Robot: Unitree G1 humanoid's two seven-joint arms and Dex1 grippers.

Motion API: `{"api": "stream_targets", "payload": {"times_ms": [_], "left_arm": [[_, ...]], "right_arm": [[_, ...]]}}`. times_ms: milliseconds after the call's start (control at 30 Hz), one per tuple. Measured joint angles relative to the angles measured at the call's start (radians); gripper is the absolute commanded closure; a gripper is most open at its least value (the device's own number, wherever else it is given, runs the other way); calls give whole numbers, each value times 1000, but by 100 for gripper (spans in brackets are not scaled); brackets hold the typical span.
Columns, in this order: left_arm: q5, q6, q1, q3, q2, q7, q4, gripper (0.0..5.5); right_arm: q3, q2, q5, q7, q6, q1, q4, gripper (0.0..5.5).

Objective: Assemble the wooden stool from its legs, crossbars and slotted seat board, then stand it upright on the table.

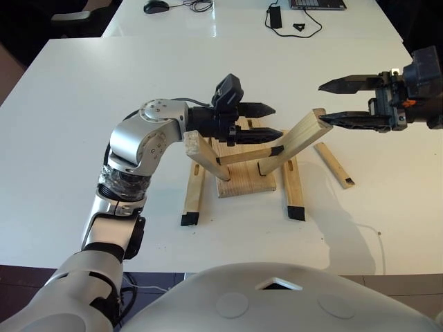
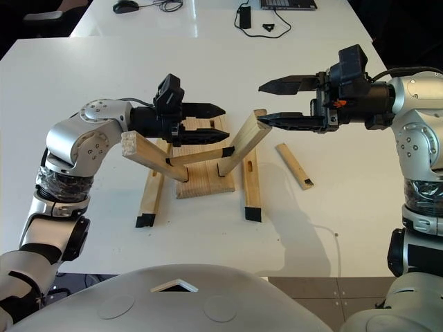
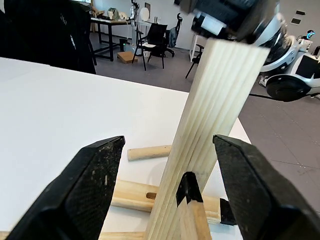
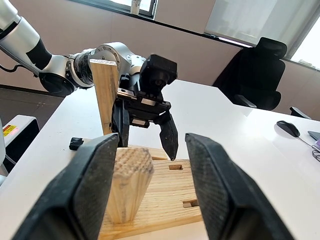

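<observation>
Right pincer [image 2: 261,104] wide open, straddling leg [image 2: 243,143] top; left pincer [image 2: 227,122] open.

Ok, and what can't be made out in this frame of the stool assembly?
1. Eye views: the left end effector covers the far part of the seat board, hiding one slot there.
2. Eye views: whether the right end effector touches the right leg at its top is unclear.
</observation>
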Motion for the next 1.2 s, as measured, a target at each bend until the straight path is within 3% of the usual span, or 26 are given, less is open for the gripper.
{"api": "stream_targets", "payload": {"times_ms": [100, 233, 467, 600, 733, 867, 1033, 1200], "left_arm": [[-3, 1, 2, -4, 1, 0, -21, 222], [112, -90, 57, -107, 38, -18, 59, 222], [131, -212, 58, -136, 35, -44, 119, 222], [85, -120, 36, -79, 14, -10, 125, 222], [13, -91, -150, 100, 23, 41, 119, 222], [60, -141, -221, 168, 135, 31, 121, 222], [186, -272, -22, 194, 340, -49, 118, 222], [259, -376, 268, 275, 392, -17, 71, 222]], "right_arm": [[2, -1, 0, 0, -2, -1, 3, 303], [9, -3, -1, -1, -15, -1, 5, 303], [22, -7, -5, -2, -18, -8, 18, 303], [25, -7, -5, 3, -19, -17, 19, 303], [25, -7, -4, 7, -21, -21, 13, 303], [24, -7, -4, 0, -21, -18, 8, 303], [13, 0, 14, -26, 1, -10, 1, 303], [-25, 41, 72, -93, 99, 6, 1, 303]]}}
